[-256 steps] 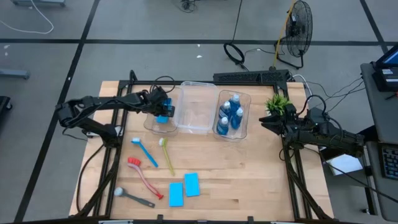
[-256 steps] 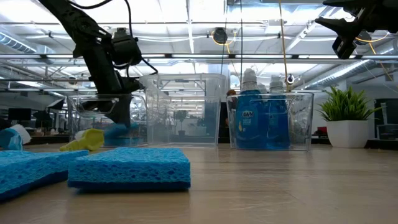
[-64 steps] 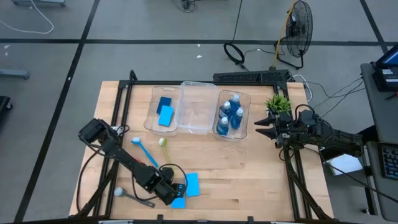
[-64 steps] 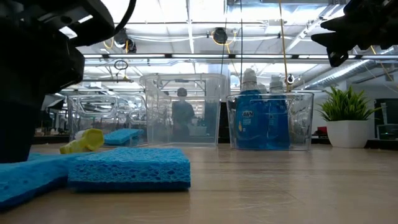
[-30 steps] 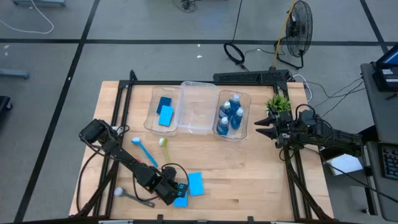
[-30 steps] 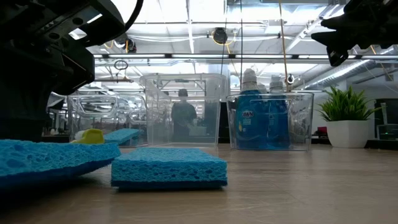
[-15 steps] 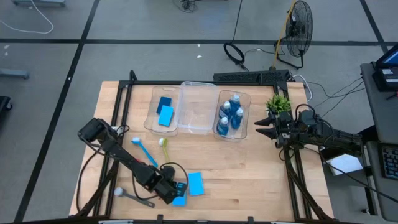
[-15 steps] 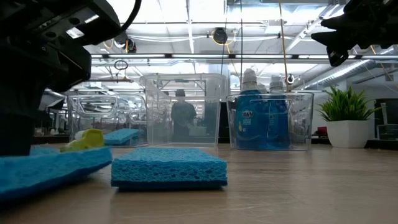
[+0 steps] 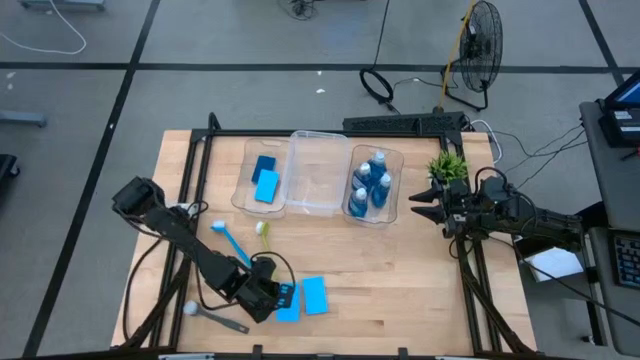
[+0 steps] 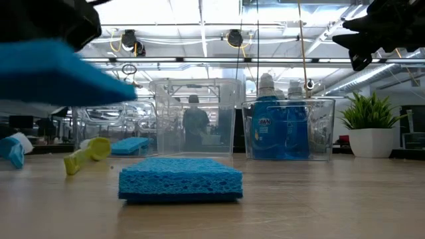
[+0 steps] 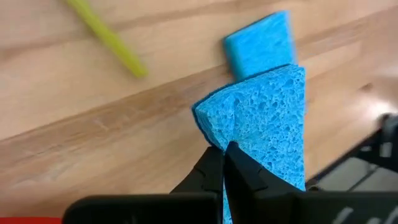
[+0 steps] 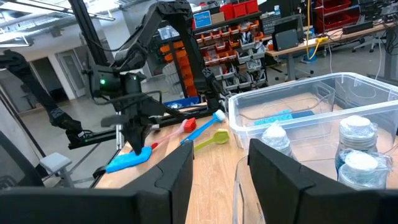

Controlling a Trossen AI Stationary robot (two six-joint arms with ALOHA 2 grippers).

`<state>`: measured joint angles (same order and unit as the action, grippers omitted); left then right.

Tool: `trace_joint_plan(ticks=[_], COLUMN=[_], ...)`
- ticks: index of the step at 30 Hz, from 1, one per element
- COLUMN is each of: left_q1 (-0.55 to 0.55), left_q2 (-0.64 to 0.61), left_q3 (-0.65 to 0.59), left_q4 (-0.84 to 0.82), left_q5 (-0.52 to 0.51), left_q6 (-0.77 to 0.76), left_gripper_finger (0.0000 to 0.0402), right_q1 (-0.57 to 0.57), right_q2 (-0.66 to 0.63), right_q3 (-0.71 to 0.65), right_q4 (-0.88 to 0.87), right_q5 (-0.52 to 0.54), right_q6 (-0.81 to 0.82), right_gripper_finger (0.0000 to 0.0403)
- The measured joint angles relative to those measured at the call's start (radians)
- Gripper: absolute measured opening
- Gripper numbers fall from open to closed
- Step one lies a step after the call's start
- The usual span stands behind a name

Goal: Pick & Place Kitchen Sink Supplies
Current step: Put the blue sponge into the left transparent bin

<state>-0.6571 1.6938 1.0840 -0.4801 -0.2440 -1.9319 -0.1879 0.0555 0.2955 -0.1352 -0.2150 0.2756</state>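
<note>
In the half second before this I had the left gripper [image 9: 283,297] low at the near edge of the table [image 9: 420,300], pinching a blue sponge [image 11: 267,118] whose far end drooped onto the wood; now that sponge was lifted clear, showing high and blurred in the low view, and the arm had drawn back a little toward the middle of the table. I took that to mean the pick had held and the carry to the bins could begin. The left wrist view showed the fingers [image 11: 214,171] closed tight on one edge of the sponge, which stuck out past the tips and bent where they squeezed it. The second loose sponge [image 9: 315,295] lay flat on the table just beside the gripper, toward the right. Two sponges already sat in the left bin [image 9: 248,200], the bottles [image 9: 370,185] stood in the right bin [image 9: 396,170], and the middle bin [image 9: 318,175] held nothing I could see. The blue brush [image 9: 231,243] and the yellow-green brush [image 9: 264,238] lay between the arm and the bins. My right gripper [image 9: 424,207] waited near the potted plant [image 9: 447,166], its fingers [image 12: 283,168] standing part open and holding nothing.
</note>
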Motion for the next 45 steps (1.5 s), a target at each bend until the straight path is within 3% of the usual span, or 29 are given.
trace_joint_plan(ticks=[9,19,27,38,45], left_q1=[0.01,0.074,0.186,0.498,0.764], left_q2=[-0.129,-0.289,-0.417,-0.532,-0.544], left_q3=[0.001,0.001,0.002,0.002,0.002], left_q4=[-0.09,-0.297,-0.474,-0.611,-0.624], left_q5=[-0.114,-0.15,-0.159,-0.187,-0.165], left_q6=[0.025,0.107,0.217,0.534,0.795], left_gripper_finger=[0.0,0.0,0.0,0.0,0.0], right_q1=[0.0,0.0,0.0,0.0,0.0], right_q2=[0.0,0.0,0.0,0.0,0.0], right_q3=[0.0,0.0,0.0,0.0,0.0], right_q4=[0.0,0.0,0.0,0.05,0.124], right_q5=[0.0,0.001,0.003,0.012,0.1], right_q6=[0.0,-0.007,-0.019,-0.063,-0.108], right_gripper_finger=[0.0141,0.0141,0.0141,0.0141,0.0141])
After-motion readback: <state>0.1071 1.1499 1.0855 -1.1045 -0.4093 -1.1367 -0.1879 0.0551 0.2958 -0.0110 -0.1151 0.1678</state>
